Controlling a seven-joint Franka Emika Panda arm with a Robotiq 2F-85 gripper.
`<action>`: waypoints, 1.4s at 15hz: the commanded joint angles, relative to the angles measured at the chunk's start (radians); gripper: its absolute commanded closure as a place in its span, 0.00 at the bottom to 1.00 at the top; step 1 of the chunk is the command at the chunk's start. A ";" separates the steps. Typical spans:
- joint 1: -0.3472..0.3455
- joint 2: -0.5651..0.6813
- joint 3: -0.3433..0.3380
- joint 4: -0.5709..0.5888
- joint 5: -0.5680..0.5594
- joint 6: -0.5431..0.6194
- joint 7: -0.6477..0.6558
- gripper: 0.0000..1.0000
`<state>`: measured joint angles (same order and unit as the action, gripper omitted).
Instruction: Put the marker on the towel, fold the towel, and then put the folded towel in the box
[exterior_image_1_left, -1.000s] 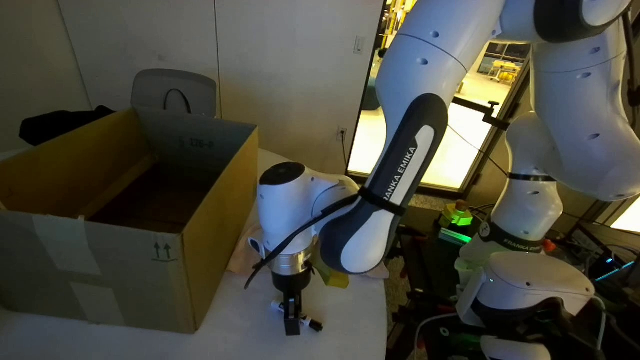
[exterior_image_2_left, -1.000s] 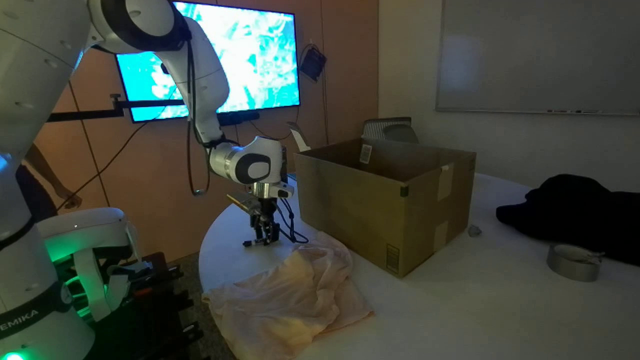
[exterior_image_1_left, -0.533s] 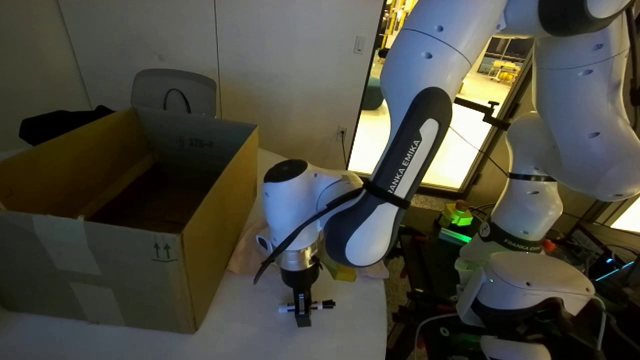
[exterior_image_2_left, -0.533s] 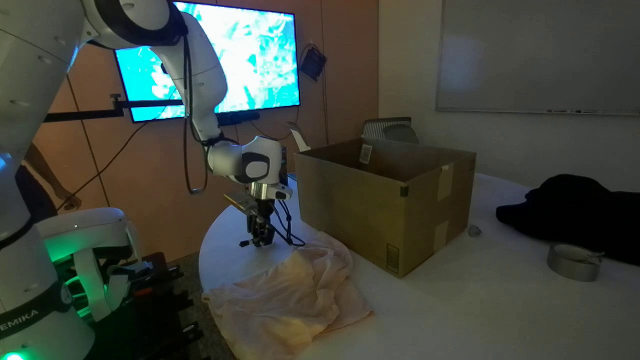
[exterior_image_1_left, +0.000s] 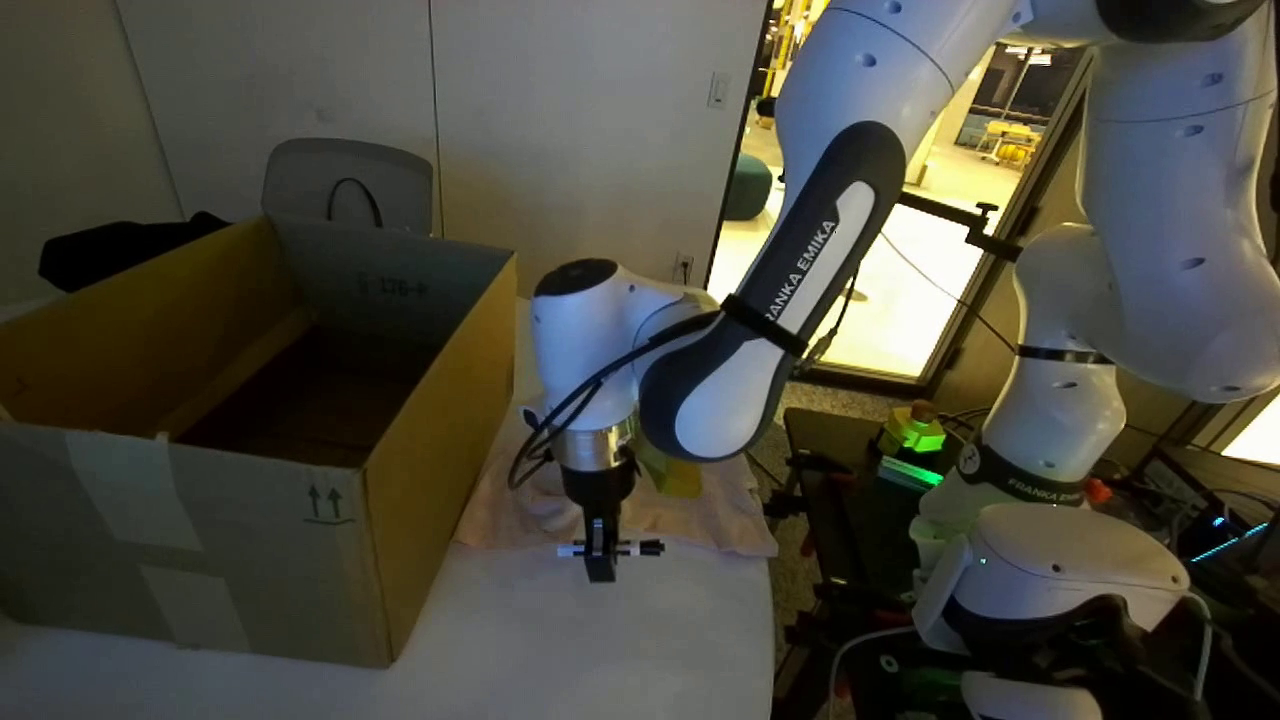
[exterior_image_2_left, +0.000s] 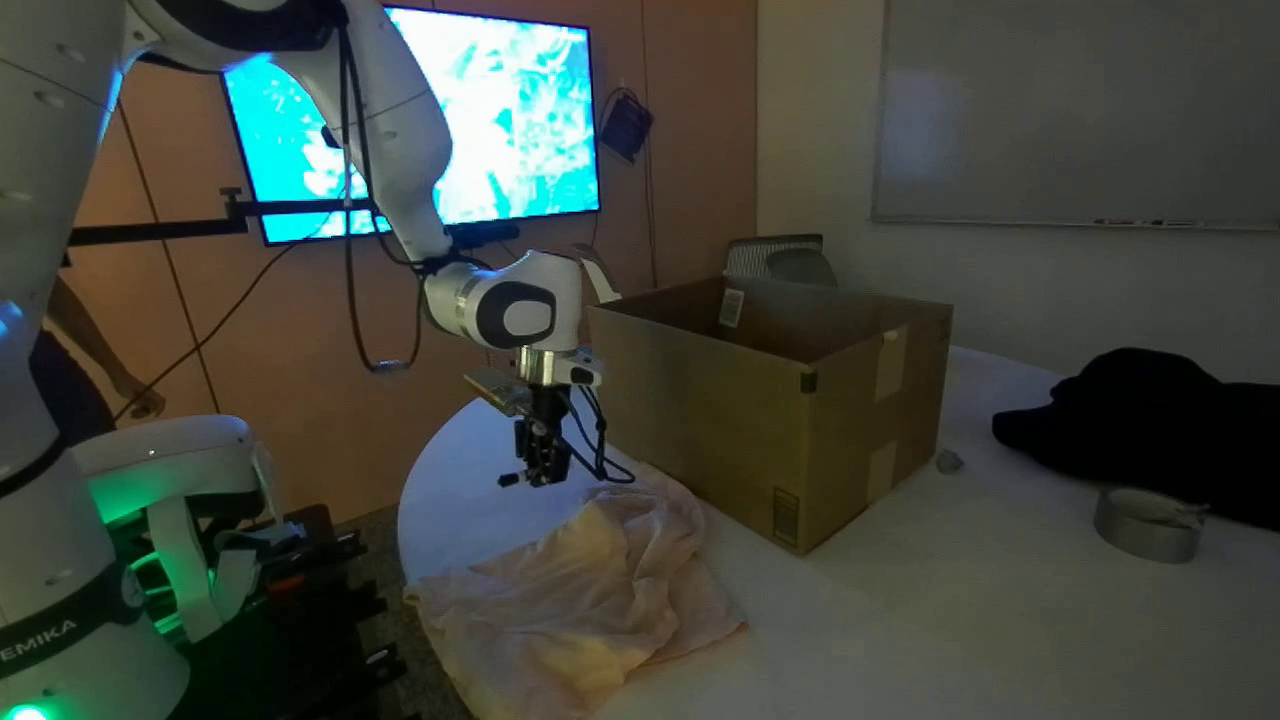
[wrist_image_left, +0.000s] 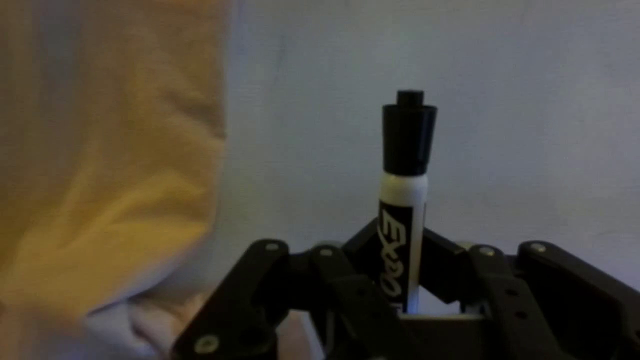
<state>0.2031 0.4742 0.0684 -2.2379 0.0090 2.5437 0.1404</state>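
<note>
Behind a pale table (exterior_image_2_left: 950, 620) hang one lit screen (exterior_image_2_left: 520, 120), partly covered by the arm (exterior_image_2_left: 410, 150), and one whiteboard (exterior_image_2_left: 1070, 110), cut off at the top and right. One person (exterior_image_2_left: 62, 385) shows farther back, mostly hidden by the arm. One gripper (exterior_image_1_left: 600, 552) is closed around one marker (wrist_image_left: 405, 190) — held roughly level above the table, near the towel (exterior_image_2_left: 590, 600). In the wrist view the marker's black cap and lettering show, while its other end is hidden behind the gripper; in an exterior view that pale end pokes out. The single towel lies rumpled just beside the box (exterior_image_2_left: 700, 420), its near end cut off in an exterior view; whether the two touch, I cannot tell. There is one open box, its floor in deep shadow and partly hidden by its walls — what it holds is hard to make out. One roll of tape (exterior_image_2_left: 1145, 530) has something too small to tell at its rim, and one black heap (exterior_image_2_left: 1130, 430) beyond it is too dark to read.
</note>
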 joint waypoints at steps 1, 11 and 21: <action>-0.034 -0.053 -0.059 -0.027 -0.043 0.026 0.017 0.95; -0.131 0.086 -0.193 0.035 -0.047 0.066 0.085 0.95; -0.112 0.077 -0.233 -0.002 -0.042 0.095 0.213 0.44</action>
<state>0.0653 0.5686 -0.1484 -2.2137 -0.0279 2.6009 0.3004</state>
